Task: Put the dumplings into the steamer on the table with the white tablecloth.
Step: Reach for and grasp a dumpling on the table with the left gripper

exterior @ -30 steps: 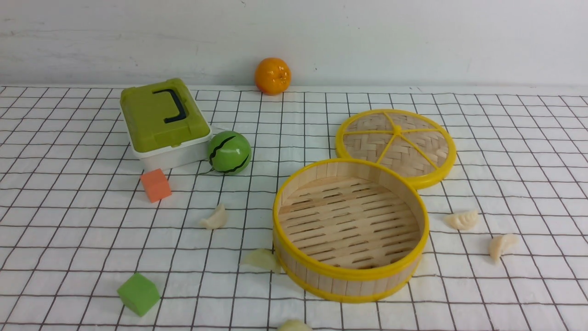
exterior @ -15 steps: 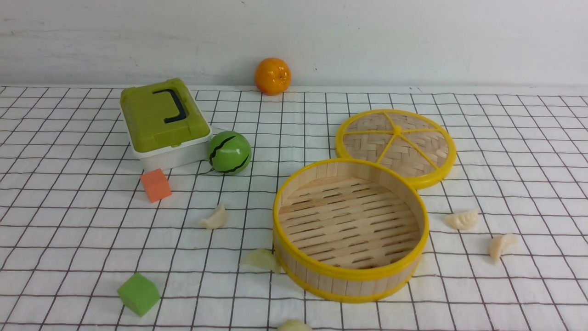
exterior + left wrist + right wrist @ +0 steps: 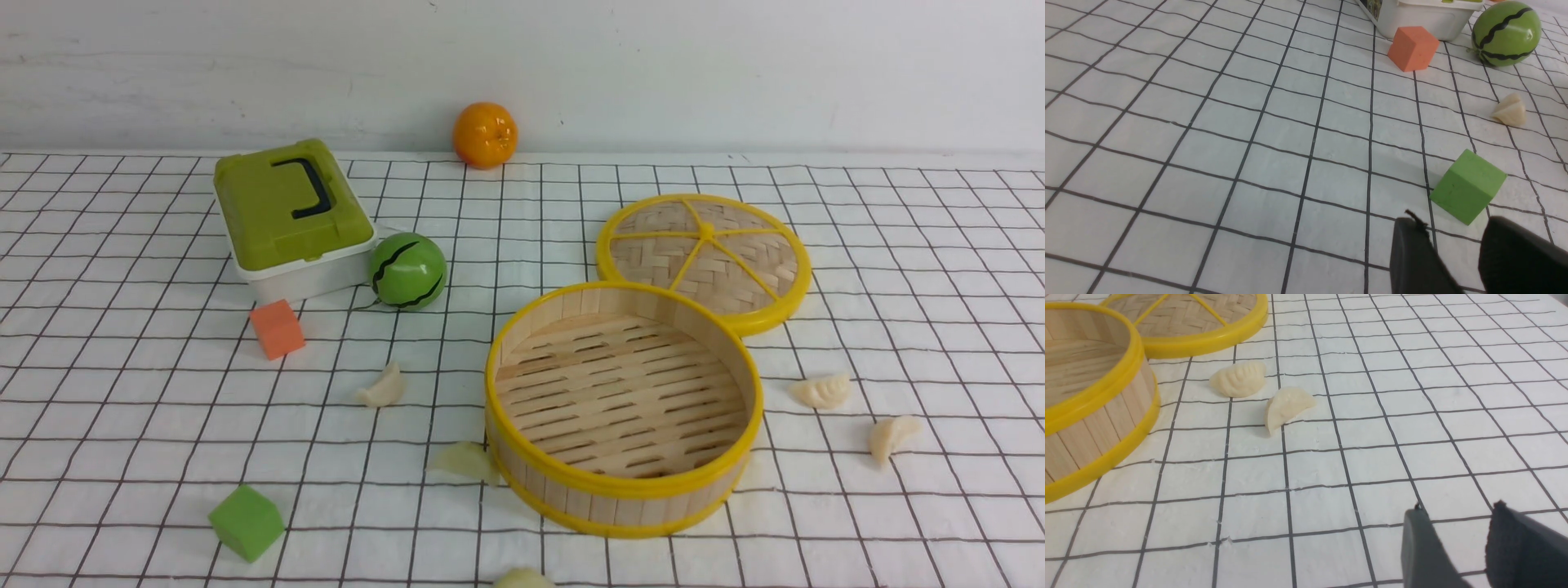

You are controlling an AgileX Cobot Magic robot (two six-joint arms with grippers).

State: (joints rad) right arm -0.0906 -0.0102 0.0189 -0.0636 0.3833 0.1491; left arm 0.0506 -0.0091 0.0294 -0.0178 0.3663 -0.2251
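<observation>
Black fingers (image 3: 1412,257) of my left gripper (image 3: 1453,228) stand partly apart with nothing between them, low over the white tablecloth (image 3: 1208,155) and just short of the green cube (image 3: 1468,187). My right gripper (image 3: 1457,516) sits the same way, jaws parted and empty, tilted down at the cloth, well short of two dumplings (image 3: 1287,408) lying beside the steamer (image 3: 1106,412). I see both arms only through their wrist cameras. Out front, one dumpling (image 3: 522,578) peeks in at the near edge, a second dumpling (image 3: 465,461) touches the steamer's left wall, and a third dumpling (image 3: 382,386) lies further left. All five rest on the cloth outside the steamer. Beyond are the woven lid (image 3: 704,257), orange cube (image 3: 277,328), watermelon ball (image 3: 407,270), green-lidded box (image 3: 286,204) and orange (image 3: 485,135).
</observation>
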